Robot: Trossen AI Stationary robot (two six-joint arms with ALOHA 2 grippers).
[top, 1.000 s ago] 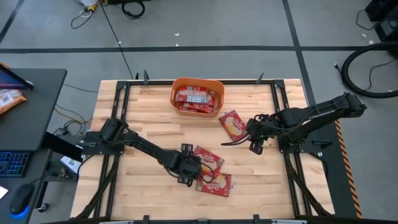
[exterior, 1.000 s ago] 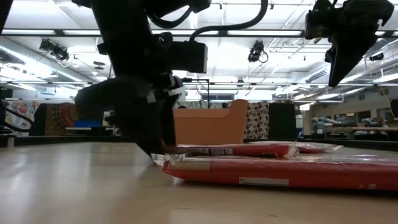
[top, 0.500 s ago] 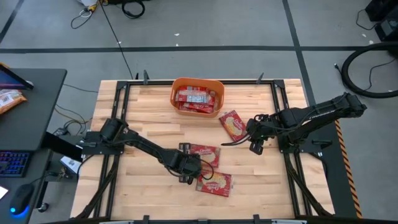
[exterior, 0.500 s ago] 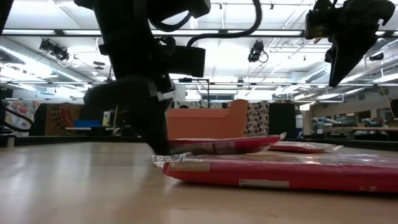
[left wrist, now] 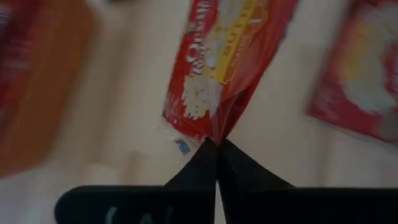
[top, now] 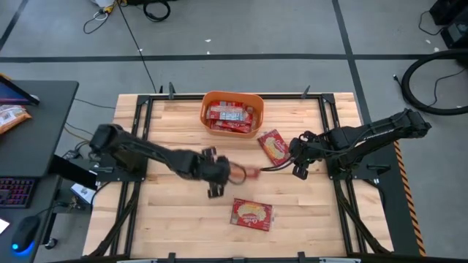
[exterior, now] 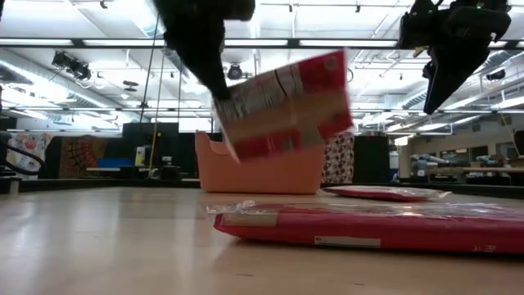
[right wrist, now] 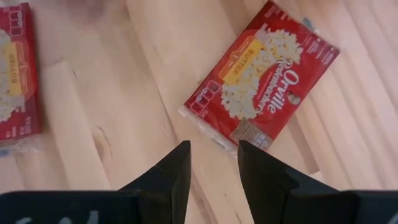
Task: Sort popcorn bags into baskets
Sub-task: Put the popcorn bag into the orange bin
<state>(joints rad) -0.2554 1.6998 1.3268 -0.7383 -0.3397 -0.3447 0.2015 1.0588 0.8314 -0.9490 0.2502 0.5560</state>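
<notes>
Carrying is underway: left gripper (left wrist: pixel 217 144), clamped on a popcorn bag (left wrist: pixel 229 62), needs to reach the orange basket (top: pixel 232 100); right gripper (right wrist: pixel 212 149) waits, parted, empty.

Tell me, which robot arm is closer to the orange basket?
Left. The left gripper holds a popcorn bag in the air just before the orange basket; the right gripper waits farther off to its side.

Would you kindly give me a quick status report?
Left gripper shut on popcorn bag, lifted. Right gripper open above another bag. Basket path unobstructed.
</notes>
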